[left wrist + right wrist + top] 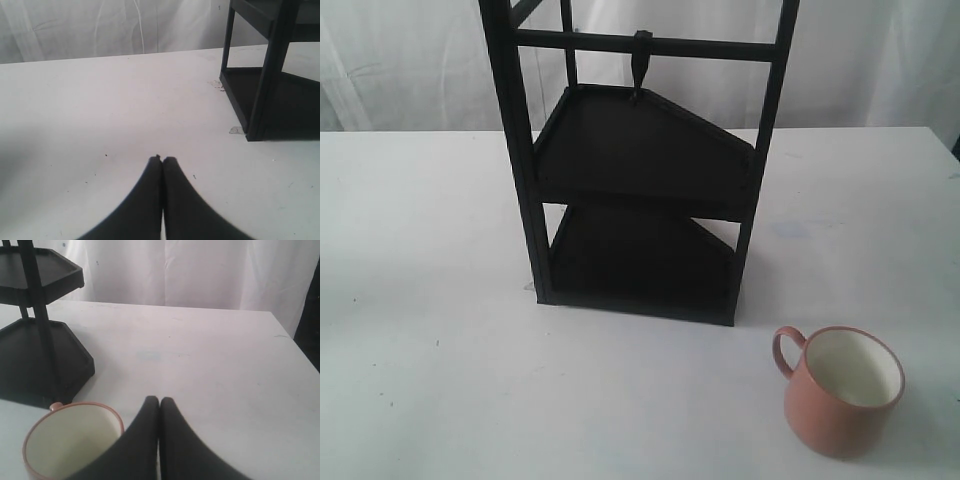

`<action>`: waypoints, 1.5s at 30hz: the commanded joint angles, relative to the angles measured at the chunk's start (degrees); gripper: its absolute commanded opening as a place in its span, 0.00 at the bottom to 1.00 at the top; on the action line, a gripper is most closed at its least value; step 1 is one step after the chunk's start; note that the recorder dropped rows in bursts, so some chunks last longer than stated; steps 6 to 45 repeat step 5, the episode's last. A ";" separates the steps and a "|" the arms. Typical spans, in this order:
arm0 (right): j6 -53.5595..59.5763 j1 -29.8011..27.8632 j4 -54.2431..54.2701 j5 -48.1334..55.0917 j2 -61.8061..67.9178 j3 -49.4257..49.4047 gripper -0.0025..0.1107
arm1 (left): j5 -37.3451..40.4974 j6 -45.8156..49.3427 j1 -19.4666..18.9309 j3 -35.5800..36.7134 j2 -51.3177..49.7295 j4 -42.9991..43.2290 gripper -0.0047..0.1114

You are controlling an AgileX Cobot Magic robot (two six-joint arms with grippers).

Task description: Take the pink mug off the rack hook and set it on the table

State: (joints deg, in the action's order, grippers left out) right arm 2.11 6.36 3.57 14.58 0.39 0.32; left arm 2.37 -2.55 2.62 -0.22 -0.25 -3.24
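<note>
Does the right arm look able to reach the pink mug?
Probably yes. The mug stands upright on the table, apart from the rack, close by the right gripper with nothing between them. The gripper is shut, so it would need to open first.

rack (640, 150): top cut off | pink mug (70, 445): base cut off, side behind right pincer (159, 401)

The table (420, 300) carries a black rack (640, 150) and pink mug (830, 420) (upright).

Staged lab test bench: bare white table (420, 300), white curtain backdrop (410, 60) at 12 o'clock, lone black rack (640, 165).
</note>
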 commanded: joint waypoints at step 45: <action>0.66 -0.17 -0.43 -0.44 -0.39 -0.32 0.02 | -0.14 -0.08 -0.17 0.22 0.25 0.11 0.04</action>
